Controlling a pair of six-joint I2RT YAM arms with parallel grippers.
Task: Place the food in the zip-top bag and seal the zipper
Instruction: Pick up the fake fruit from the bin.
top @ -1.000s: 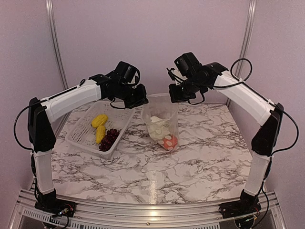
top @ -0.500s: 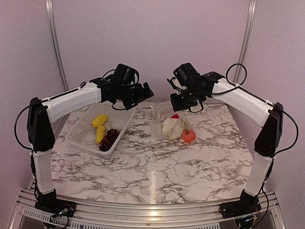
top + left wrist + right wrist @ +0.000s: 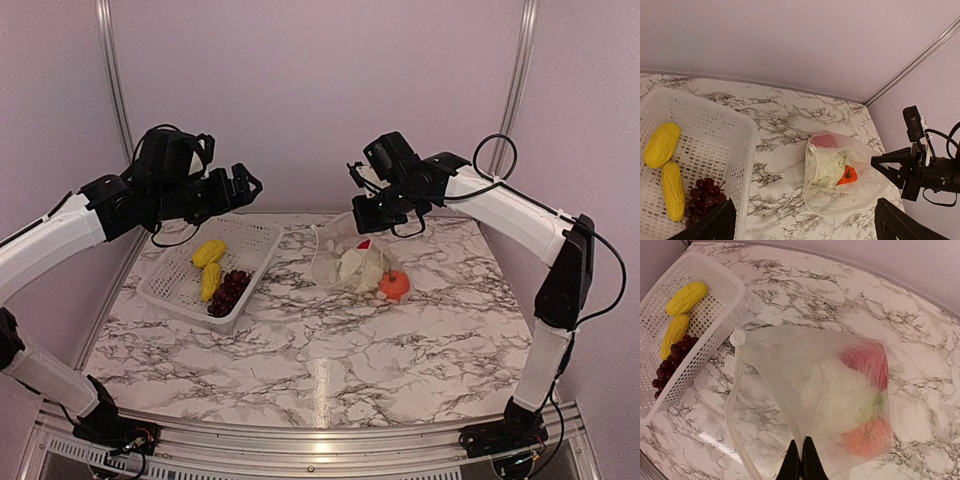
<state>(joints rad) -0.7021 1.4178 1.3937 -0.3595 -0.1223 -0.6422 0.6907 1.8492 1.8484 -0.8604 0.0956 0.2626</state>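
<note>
PINCHED AT THE EDGE: The right gripper (image 3: 801, 460), fingers pressed together, clamps a fold of the clear zip-top bag (image 3: 785, 365). Only its dark fingertips show in the wrist view, and how much film lies between them is hard to make out. The crinkly, roughly square bag slumps on the marble-patterned table (image 3: 330, 340), directly under that gripper. The food inside blurs through the cloudy plastic: a red pepper (image 3: 867, 360), a white cauliflower (image 3: 832, 392) and an orange round fruit (image 3: 865, 437) are bunched at the end away from the zipper (image 3: 732, 405). The zipper is a pale strip on the side facing the basket (image 3: 720, 305), and whether it is pressed shut cannot be told. The left gripper (image 3: 243, 186) hangs released, fingers spread wide, above the far rim of the white perforated basket and well apart from the bag. In the basket lie two yellow pieces (image 3: 686, 297) and a dark purple grape bunch (image 3: 667, 365). The left wrist view cuts off the bunch at its lower edge.
</note>
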